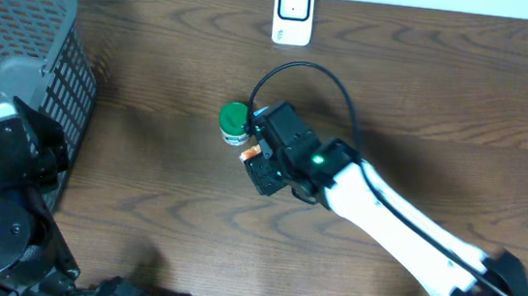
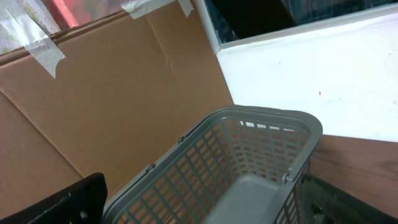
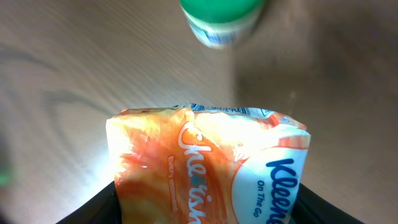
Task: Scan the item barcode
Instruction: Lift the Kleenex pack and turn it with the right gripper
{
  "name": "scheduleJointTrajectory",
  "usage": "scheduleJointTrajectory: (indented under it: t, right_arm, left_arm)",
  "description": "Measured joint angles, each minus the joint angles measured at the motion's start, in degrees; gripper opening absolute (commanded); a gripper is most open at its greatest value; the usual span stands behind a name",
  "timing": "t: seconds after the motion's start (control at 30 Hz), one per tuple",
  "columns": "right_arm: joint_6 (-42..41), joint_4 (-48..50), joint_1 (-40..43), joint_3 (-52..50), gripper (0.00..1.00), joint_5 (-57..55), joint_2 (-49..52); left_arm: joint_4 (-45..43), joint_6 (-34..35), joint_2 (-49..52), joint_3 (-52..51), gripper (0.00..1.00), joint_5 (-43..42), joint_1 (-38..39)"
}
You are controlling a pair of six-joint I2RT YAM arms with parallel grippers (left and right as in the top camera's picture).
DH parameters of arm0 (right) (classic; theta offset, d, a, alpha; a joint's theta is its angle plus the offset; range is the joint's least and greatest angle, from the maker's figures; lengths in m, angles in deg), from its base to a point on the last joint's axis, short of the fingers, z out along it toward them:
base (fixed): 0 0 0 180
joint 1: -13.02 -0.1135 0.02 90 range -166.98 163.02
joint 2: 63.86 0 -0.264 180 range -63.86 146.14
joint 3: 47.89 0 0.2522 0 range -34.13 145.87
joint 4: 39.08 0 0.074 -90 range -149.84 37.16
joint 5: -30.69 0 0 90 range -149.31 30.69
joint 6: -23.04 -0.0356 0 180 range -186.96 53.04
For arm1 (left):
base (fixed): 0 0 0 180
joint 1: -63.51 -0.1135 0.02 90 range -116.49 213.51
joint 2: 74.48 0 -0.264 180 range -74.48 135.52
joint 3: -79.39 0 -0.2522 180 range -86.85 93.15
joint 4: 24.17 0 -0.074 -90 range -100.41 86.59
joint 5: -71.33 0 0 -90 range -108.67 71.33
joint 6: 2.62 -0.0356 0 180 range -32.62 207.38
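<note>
Both right jaws pinch the tissue pack (image 3: 205, 168) short of the scanner (image 1: 293, 13), left jaws spread; best to squeeze evenly, barcode kept facing it.

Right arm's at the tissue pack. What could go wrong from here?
1. The soft orange-and-white Kleenex tissue pack looks crumpled between the fingers of the right gripper. It may slip, or its barcode, which no view shows, may wrinkle.
2. The small green-capped bottle stands right beside that gripper, so a lift or swing could knock it over.
</note>
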Motion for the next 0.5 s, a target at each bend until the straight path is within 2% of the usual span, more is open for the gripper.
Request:
scheduleJointTrajectory:
  t: [0.1,0.3,0.5]
  right_arm:
    - [1.9,-0.2,0.0,0.0,0.63,0.8,-4.9]
    - [6.4,-0.7,0.3,0.0,0.52,3.1,-13.4]
    - [9.2,4.5,2.0,0.0,0.52,4.9,-17.2]
  left_arm:
    - [0.0,0.0,0.0,0.0,0.98,0.0,0.0]
    - [0.0,0.0,0.0,0.0,0.98,0.0,0.0]
    - [0.0,0.0,0.0,0.0,0.98,0.0,0.0]
